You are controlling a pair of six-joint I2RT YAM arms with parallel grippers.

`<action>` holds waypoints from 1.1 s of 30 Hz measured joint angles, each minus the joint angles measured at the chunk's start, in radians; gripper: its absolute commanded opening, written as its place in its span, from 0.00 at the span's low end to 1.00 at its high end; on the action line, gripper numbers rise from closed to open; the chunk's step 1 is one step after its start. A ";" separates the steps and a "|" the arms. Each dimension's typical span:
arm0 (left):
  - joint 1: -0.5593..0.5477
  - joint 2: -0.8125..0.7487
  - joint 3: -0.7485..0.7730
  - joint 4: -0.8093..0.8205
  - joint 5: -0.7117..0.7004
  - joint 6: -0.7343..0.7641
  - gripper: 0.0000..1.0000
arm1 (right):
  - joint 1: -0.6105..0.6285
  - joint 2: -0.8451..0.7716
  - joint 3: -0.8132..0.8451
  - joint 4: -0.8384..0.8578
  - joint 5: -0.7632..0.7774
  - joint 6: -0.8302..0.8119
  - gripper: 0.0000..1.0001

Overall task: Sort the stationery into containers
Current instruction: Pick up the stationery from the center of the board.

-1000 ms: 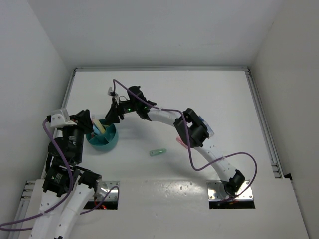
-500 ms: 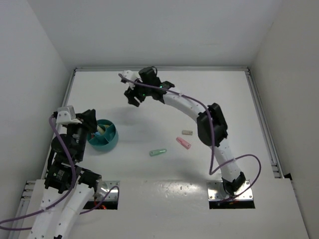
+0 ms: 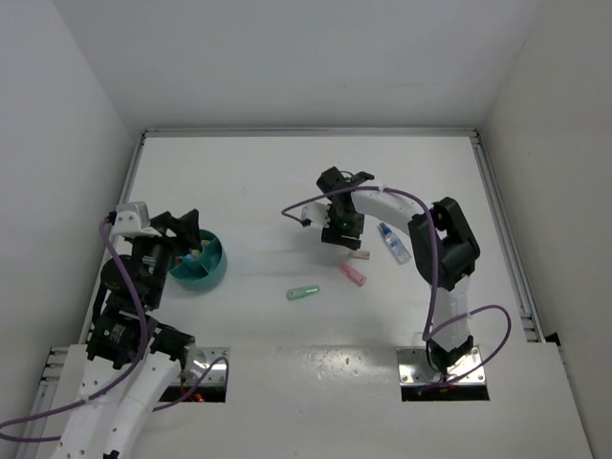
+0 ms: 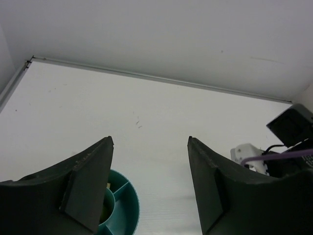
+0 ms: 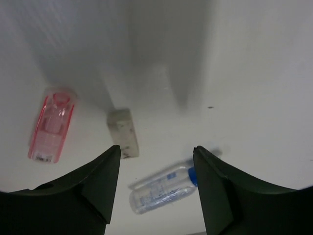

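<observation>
The teal cup [image 3: 203, 273] stands at the left with a pale yellow item [image 3: 196, 251] in it. My left gripper [image 3: 184, 232] hovers over its left rim, open and empty; in the left wrist view the gripper [image 4: 150, 142] has the cup [image 4: 123, 208] under its left finger. My right gripper [image 3: 341, 229] hangs open mid-table. Below it in the right wrist view the gripper [image 5: 156, 149] frames a clear blue-capped bottle [image 5: 164, 188], with a tan eraser [image 5: 123, 132] and a pink marker [image 5: 50, 126] to the left. A pale green-blue marker [image 3: 303, 292] lies nearer the front.
White walls close the table in on three sides, with a metal rail [image 3: 502, 229] along the right edge. From above, the bottle [image 3: 393, 243], eraser [image 3: 360, 255] and pink marker [image 3: 352, 274] lie close together under the right arm's forearm [image 3: 402, 201].
The left gripper has opened and moved slightly further over the cup. The right arm swung from beside the cup to the far side, then came right and down over the eraser and bottle.
</observation>
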 measured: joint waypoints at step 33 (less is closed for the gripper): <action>0.000 0.025 -0.001 0.000 0.032 0.003 0.69 | 0.023 0.066 -0.088 -0.003 -0.010 0.032 0.39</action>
